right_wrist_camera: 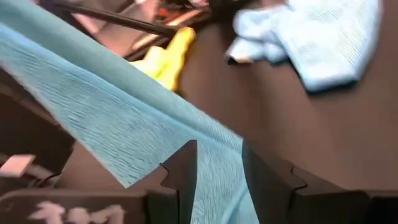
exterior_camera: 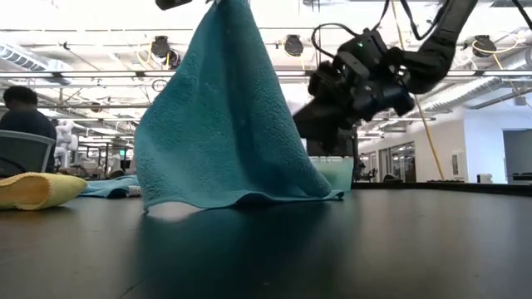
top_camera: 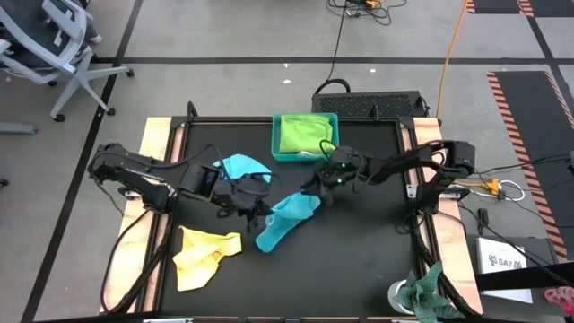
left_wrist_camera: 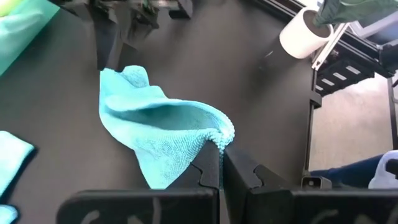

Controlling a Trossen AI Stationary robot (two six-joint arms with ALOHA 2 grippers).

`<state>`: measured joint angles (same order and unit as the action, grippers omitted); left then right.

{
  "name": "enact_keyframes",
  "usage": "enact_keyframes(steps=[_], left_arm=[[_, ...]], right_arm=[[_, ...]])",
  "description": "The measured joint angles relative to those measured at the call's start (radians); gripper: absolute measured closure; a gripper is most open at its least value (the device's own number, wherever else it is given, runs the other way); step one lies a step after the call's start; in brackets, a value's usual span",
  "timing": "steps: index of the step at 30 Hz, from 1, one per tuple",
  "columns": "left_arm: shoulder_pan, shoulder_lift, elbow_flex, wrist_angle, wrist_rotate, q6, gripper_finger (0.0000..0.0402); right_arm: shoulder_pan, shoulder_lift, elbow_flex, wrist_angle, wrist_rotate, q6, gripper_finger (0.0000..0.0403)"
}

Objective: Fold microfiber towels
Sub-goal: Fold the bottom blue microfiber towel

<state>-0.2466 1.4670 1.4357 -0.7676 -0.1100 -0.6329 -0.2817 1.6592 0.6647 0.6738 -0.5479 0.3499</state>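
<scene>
With one lime green microfiber towel (top_camera: 302, 132) in the rigid teal plastic tray (top_camera: 305, 157), the left gripper (left_wrist_camera: 221, 163) pinched a soft turquoise microfiber towel (left_wrist_camera: 163, 130), the right gripper (right_wrist_camera: 219, 168) stood apart around it, and the light blue microfiber towel (top_camera: 244, 166) and crumpled yellow microfiber towel (top_camera: 204, 255) lay unfolded.

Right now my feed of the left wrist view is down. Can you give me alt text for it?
The left gripper has its fingers pinched shut on one edge of the turquoise towel, which trails away in loose folds across the dark table. The right gripper shows dimly beyond the towel's far end. At the table's far corner stands a white roll, and a light blue cloth lies off to one side.
</scene>
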Motion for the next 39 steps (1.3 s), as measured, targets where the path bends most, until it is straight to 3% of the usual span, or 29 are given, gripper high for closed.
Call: enact_keyframes(steps=[10, 17, 24, 28, 39], left_arm=[[-0.018, 0.000, 0.000, 0.000, -0.023, -0.024, 0.0398], [-0.017, 0.000, 0.000, 0.001, -0.047, -0.070, 0.0398], [-0.017, 0.000, 0.000, 0.001, -0.050, -0.118, 0.0398], [-0.017, 0.000, 0.000, 0.001, -0.050, -0.132, 0.0399], [-0.016, 0.000, 0.000, -0.001, -0.075, -0.139, 0.0398]], right_arm=[[0.008, 0.012, 0.071, -0.162, -0.037, -0.216, 0.0282], [0.011, 0.140, 0.121, -0.165, -0.047, -0.239, 0.0282], [0.015, 0.270, 0.216, -0.239, -0.188, -0.234, 0.0282], [0.003, 0.288, 0.251, -0.299, -0.242, -0.257, 0.0282], [0.031, 0.290, 0.262, -0.284, -0.268, -0.273, 0.0287]])
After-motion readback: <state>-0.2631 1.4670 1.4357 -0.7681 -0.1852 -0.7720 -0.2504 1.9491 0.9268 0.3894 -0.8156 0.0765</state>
